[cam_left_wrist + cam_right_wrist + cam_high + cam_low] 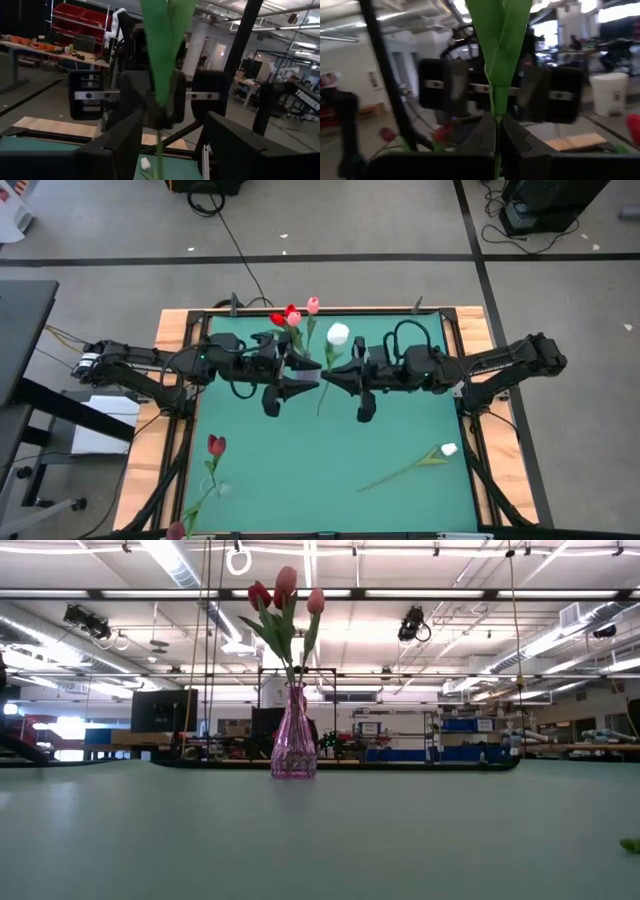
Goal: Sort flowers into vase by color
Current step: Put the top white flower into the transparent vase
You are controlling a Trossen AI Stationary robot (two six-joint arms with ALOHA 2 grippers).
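A white tulip (338, 333) is held in the air over the middle of the green table, its stem (321, 395) slanting toward the near edge. My right gripper (331, 376) is shut on that stem. Facing it from the left, my left gripper (308, 375) is open, with its fingers (116, 145) standing on either side of the stem (159, 150) without touching it. A pink glass vase (294, 745) stands near the far edge and holds red and pink tulips (293, 315). The low view shows neither gripper. My right gripper pinches the white tulip's thin stem (496, 122) between its two fingers (515, 137), just below where the long green leaf (499, 45) begins. The fingers come level from the table's right and lie across the stem. The tulip is lifted clear, roughly upright, and its lower stem hangs below the fingers.
A dark red tulip (216, 445) lies near the left edge, with another bud (177, 530) at the near left corner. A white tulip (447, 449) lies near the right edge, its stem pointing mostly left, slightly toward the near side. Wooden borders and a black frame (470, 430) surround the mat.
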